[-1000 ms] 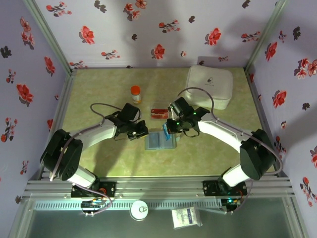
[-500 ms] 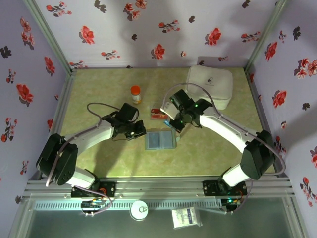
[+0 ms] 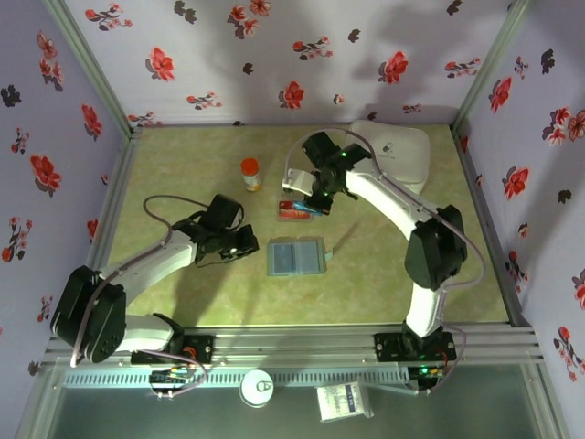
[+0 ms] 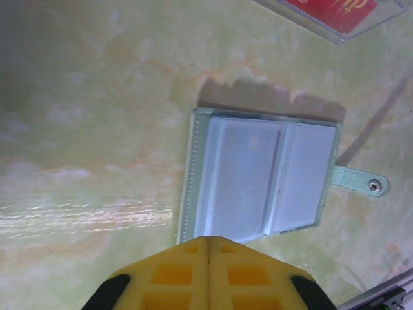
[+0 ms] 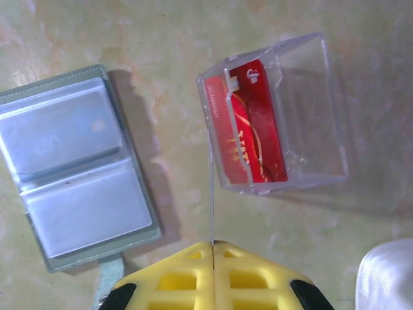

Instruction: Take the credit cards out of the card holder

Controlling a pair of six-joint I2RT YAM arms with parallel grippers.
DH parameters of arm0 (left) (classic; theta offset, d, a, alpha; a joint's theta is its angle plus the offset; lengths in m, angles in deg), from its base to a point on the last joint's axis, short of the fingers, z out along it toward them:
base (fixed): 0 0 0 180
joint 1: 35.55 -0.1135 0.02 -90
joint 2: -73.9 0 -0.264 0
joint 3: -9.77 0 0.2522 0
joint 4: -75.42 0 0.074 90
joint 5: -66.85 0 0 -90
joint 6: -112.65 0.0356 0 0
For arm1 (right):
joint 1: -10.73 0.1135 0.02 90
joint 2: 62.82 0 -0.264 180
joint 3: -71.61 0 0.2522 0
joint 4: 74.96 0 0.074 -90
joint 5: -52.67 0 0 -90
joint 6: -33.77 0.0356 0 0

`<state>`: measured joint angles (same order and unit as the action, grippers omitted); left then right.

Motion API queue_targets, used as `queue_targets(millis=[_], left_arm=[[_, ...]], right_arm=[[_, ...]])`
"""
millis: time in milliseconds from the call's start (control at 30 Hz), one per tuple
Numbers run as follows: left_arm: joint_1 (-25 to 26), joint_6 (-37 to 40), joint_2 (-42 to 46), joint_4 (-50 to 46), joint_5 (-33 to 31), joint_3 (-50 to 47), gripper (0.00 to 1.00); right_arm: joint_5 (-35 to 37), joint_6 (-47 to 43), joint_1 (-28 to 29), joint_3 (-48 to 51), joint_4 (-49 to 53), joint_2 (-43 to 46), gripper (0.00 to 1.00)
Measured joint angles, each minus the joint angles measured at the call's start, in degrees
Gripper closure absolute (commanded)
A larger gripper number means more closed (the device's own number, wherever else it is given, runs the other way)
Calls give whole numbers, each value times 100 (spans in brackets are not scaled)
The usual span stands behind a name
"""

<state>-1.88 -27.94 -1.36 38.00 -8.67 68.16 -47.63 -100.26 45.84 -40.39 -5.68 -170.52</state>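
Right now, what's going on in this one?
The right end effector is shut on a thin card, seen edge-on, and holds it at the edge of the clear tray, where a red card already lies. The card holder lies open and flat on the table, apart from the tray. The left end effector is shut and empty, close to the holder's edge without gripping it.
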Motion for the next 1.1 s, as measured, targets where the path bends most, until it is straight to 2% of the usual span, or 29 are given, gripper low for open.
queue_targets(millis=[400, 600, 1100], left_arm=[[-258, 0, 380, -181, -44, -389, 95], [-391, -2, 538, -223, -46, -577, 95], [-483, 0, 540, -260, -42, -625, 95]], right_arm=[[-341, -601, -284, -2761, 1128, -2100, 100], [-376, -793, -354, -3895, 1593, -2765, 100], [-588, -962, -378, -4113, 1703, -3104, 100]])
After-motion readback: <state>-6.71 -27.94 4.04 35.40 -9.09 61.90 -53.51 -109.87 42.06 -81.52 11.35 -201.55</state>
